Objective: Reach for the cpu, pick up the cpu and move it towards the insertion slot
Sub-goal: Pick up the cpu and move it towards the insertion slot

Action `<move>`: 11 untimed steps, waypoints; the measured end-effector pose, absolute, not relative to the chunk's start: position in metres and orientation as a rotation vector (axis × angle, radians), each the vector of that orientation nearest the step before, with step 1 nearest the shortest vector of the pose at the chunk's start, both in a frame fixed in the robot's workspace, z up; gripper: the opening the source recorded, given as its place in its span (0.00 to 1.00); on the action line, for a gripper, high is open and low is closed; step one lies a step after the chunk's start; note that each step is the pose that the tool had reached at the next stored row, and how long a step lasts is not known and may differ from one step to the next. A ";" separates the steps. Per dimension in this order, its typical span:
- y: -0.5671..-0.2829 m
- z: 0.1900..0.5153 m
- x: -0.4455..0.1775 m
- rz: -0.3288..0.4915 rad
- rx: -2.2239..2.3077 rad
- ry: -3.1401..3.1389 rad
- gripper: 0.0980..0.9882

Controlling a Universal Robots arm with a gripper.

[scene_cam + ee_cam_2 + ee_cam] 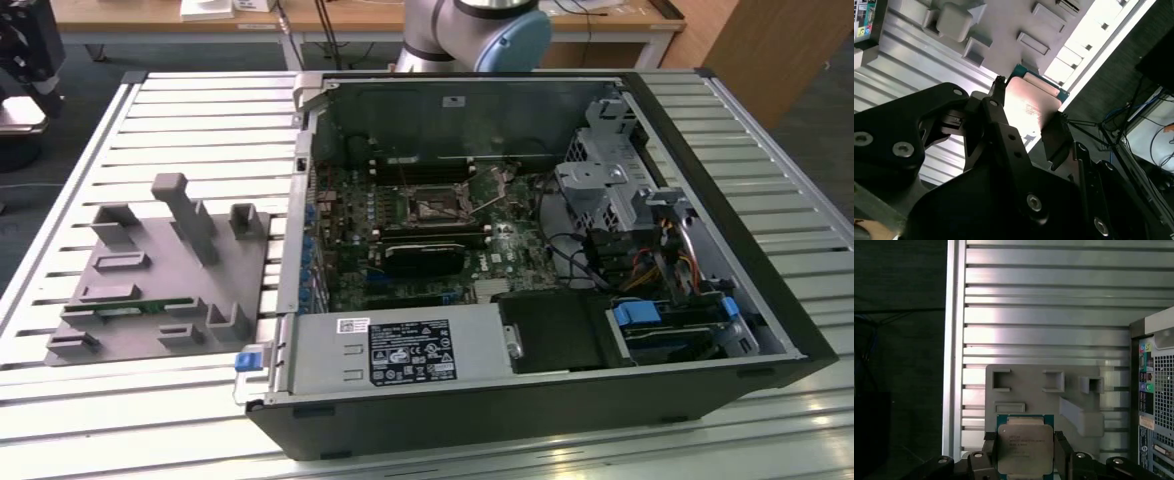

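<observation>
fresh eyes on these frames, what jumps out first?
In both wrist views the cpu sits clamped in the tool, with the grey fixture on the slatted table beyond it. In the exterior view the open computer case takes the middle, the insertion slot inside it, and the grey fixture lies at the exterior view's left.

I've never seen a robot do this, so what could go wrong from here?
The gripper pinches the cpu only by two edges above the grey fixture; it could slip or tilt. The insertion slot sits inside the computer case, so its walls could be bumped.
</observation>
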State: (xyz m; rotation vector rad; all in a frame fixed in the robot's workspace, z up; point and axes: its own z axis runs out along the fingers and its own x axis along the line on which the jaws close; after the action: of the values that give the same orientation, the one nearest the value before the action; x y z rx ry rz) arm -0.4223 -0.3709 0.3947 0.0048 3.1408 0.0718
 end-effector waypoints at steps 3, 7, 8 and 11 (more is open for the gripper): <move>-0.371 0.395 -0.415 0.072 0.005 3.141 0.50; -0.371 0.395 -0.405 0.072 0.006 3.141 0.50; -0.371 0.395 -0.402 0.072 0.007 3.141 0.50; -0.371 0.395 -0.394 0.072 0.007 3.141 0.50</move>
State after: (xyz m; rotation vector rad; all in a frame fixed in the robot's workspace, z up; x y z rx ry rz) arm -0.3943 -0.3709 0.3947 0.0073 3.1407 0.0718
